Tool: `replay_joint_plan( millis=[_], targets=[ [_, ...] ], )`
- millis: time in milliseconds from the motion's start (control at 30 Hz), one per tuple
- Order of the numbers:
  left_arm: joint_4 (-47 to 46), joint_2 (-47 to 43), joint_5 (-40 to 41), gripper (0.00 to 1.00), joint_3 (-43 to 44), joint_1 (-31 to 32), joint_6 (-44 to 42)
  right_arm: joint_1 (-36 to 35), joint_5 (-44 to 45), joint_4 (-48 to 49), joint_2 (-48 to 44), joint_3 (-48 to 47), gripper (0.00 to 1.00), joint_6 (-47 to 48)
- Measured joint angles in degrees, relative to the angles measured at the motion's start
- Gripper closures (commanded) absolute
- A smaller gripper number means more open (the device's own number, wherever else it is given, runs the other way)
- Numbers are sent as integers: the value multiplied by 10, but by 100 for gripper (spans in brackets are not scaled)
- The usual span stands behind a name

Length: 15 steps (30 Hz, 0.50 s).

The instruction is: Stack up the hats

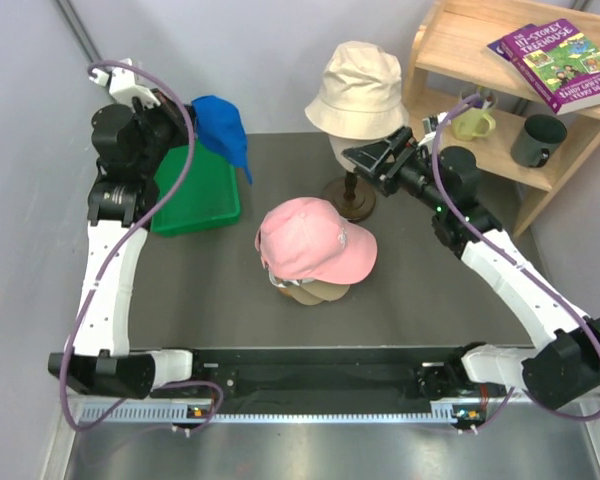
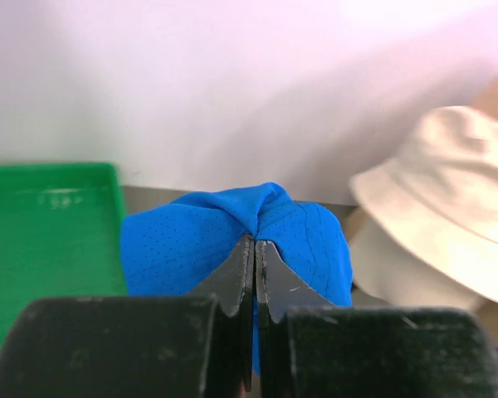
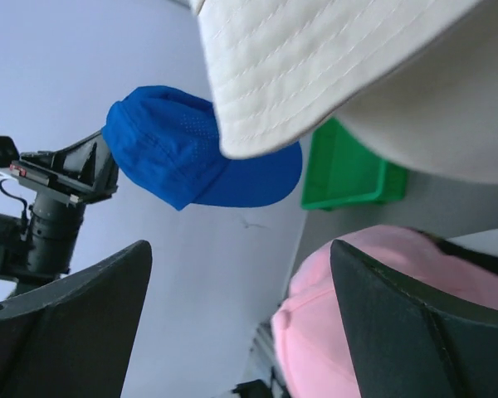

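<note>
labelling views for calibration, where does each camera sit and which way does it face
Top external: above and behind the bases, looking down on the table; both arms show, with left gripper and right gripper.
Left wrist: on the raised left arm, facing the back wall past the blue cap; its shut fingers show.
Right wrist: low beside the cream bucket hat, looking across past its brim; its open fingers show.
Shared: both wrist views catch the blue cap, cream bucket hat and green tray.

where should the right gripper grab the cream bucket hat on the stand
Likely the bucket hat brim's near edge, right gripper coming from just below: the brim flares free of the head form, thin enough to pinch; the crown is too wide.
</note>
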State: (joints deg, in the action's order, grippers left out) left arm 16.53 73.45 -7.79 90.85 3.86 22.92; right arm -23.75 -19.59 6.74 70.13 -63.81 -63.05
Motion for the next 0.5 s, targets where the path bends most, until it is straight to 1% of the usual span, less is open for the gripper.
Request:
replay_joint_plan(
  millis=[67, 167, 233, 300, 500],
  targets=[
    [-2, -20, 2, 100, 0, 23, 6, -17, 1, 13, -6, 8, 11, -26],
    [-2, -37, 15, 100, 4, 84, 10, -50, 6, 42, -12, 23, 11, -77],
    [-3, -38, 28, 100, 12, 135, 11, -77, 11, 77, -18, 43, 10, -115],
    [-3, -39, 35, 100, 15, 170, 13, -101, 21, 123, -26, 76, 10, -160],
    [-9, -39, 59, 100, 15, 235, 25, -157, 74, 221, -51, 177, 8, -269]
  ],
)
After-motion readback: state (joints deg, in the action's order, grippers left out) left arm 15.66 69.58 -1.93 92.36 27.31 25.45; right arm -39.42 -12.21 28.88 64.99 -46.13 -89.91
